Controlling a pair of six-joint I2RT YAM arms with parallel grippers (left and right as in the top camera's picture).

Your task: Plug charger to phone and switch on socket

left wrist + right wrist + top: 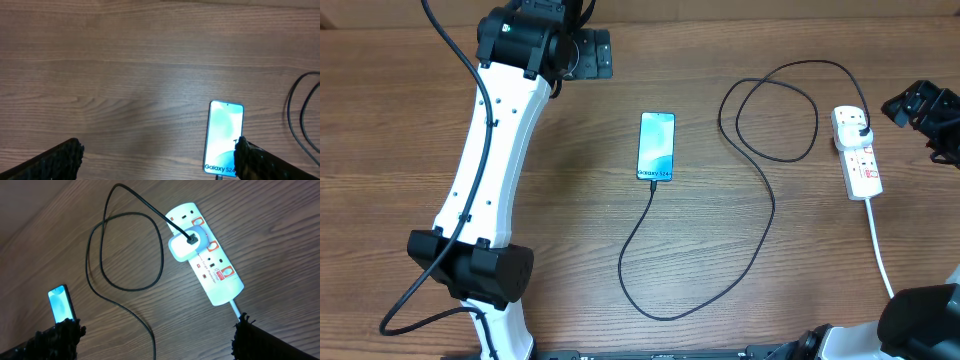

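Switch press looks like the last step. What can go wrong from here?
1. The socket looks unfastened; a push from the right gripper could slide it rather than flip the small switch.
2. The charger loops beside the socket; snagging it could tug the tip out of the phone.

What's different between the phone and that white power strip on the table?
The phone has a glowing blue screen; the power strip is white with red marks. The phone lies mid-table, the power strip near the right edge. The black cable meets the phone at its short lower end, but reaches the power strip through a white adapter on top. Both lie flat on the wooden table.
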